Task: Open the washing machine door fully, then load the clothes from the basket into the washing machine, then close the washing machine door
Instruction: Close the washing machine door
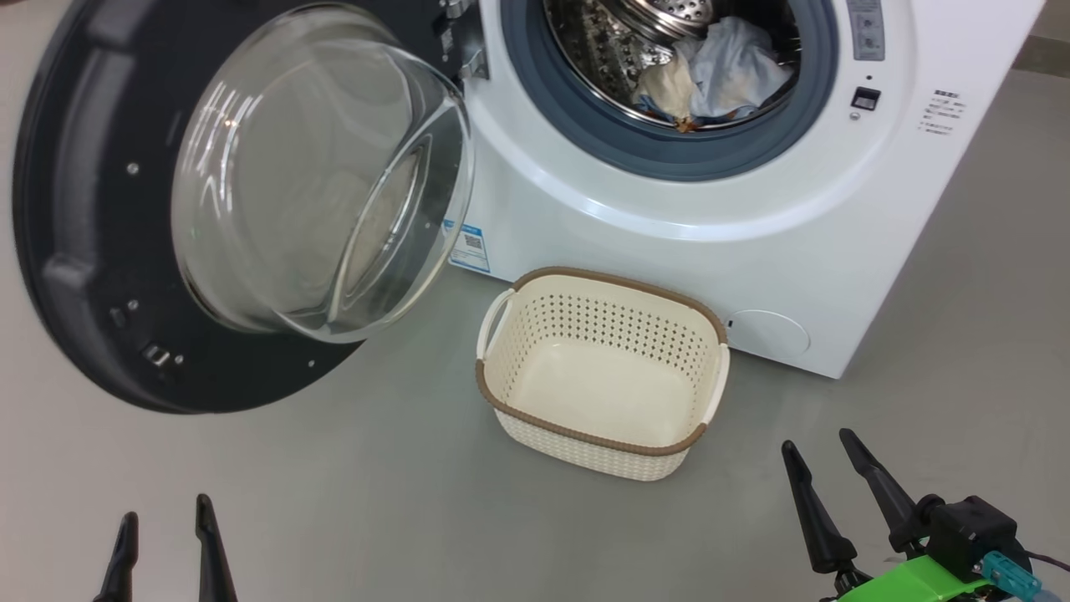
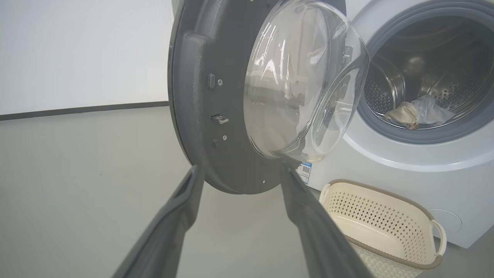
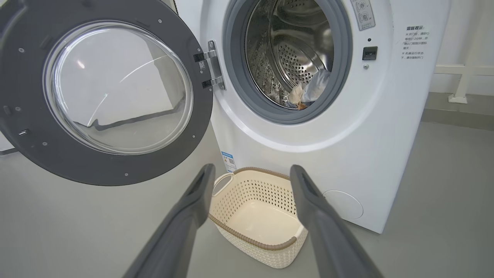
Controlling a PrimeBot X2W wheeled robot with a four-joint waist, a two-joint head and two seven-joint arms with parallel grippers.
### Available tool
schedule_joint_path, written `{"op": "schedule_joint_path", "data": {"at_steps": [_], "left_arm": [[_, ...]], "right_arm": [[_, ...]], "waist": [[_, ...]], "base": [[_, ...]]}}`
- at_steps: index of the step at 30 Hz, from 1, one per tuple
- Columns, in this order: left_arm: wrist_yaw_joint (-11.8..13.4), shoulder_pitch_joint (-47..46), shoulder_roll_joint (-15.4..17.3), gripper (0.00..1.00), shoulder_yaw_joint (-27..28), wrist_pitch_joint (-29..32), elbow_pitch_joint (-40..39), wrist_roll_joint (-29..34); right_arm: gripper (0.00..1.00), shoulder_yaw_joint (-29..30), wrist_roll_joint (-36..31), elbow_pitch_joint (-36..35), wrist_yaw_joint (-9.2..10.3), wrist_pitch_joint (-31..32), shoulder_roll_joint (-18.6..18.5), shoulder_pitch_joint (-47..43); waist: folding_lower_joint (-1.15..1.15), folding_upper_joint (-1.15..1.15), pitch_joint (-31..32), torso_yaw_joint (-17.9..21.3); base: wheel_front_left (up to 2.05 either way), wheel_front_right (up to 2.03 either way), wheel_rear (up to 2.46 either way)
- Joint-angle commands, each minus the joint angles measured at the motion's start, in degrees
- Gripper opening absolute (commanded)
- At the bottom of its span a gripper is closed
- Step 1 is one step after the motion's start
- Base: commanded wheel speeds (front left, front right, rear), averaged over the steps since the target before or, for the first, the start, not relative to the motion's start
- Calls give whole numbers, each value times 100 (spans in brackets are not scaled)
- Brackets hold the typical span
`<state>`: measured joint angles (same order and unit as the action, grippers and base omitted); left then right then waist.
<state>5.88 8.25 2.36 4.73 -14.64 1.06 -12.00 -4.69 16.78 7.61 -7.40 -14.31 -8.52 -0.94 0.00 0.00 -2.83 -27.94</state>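
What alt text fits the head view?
A white washing machine stands with its door wide open and clothes in the drum. An empty basket sits on the floor before it; the open left gripper and right gripper show below.

The washing machine door (image 1: 242,209) stands swung out to the left, away from the washing machine's (image 1: 669,209) round opening. Inside, the clothes (image 1: 727,71) lie low, with room above them (how deep is hard to tell). The basket (image 1: 614,330) sits just below the opening, with open floor (image 1: 376,502) between it and the door.
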Motion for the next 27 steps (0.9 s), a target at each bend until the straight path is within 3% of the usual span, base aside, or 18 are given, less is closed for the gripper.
{"op": "schedule_joint_path", "data": {"at_steps": [1, 27], "left_arm": [[44, -98, 52, 100, 170, -36, -111, -18], [224, 40, 52, 100, 202, -36, -195, -62]], "right_arm": [[100, -146, -33, -123, -9, -69, -34, 193], [100, -346, 44, -7, -9, -59, -120, 303]], "waist": [[0, 0, -30, -89], [0, 0, -33, -186]], "base": [[0, 0, 0], [0, 0, 0]]}}
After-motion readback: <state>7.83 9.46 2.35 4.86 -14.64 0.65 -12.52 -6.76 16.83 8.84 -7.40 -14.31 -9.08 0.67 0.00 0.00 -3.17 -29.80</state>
